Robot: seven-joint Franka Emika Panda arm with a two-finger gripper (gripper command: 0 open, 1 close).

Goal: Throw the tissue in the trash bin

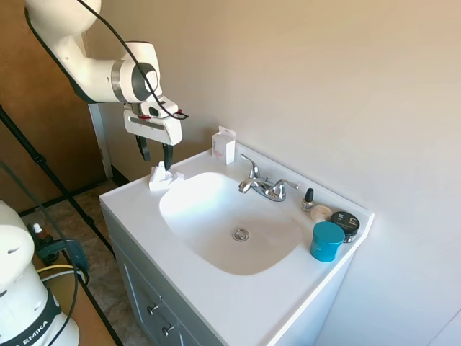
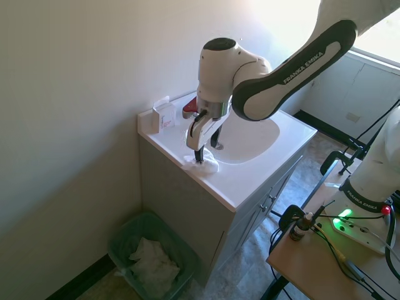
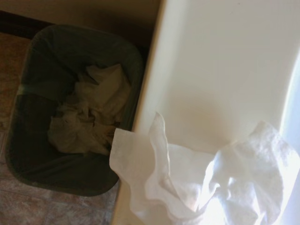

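Observation:
A crumpled white tissue (image 1: pixel 163 178) (image 2: pixel 204 164) lies on the white vanity counter (image 1: pixel 130 202) at its left corner, beside the basin. My gripper (image 1: pixel 157 164) (image 2: pixel 208 150) hangs just over it, open, with one fingertip down at the wad's top and nothing gripped. In the wrist view the tissue (image 3: pixel 201 187) spreads over the counter edge. The trash bin (image 2: pixel 125 232) (image 3: pixel 28 70), dark green mesh holding white paper, stands on the floor beside the vanity, below that corner.
An upright white carton with pink print (image 1: pixel 223 145) (image 2: pixel 164 117) stands by the wall behind the gripper. The sink basin (image 1: pixel 216 216), a chrome faucet (image 1: pixel 263 186), a small dark bottle (image 1: pixel 308 198), a black jar (image 1: pixel 346 223) and a blue cup (image 1: pixel 327 241) lie further right.

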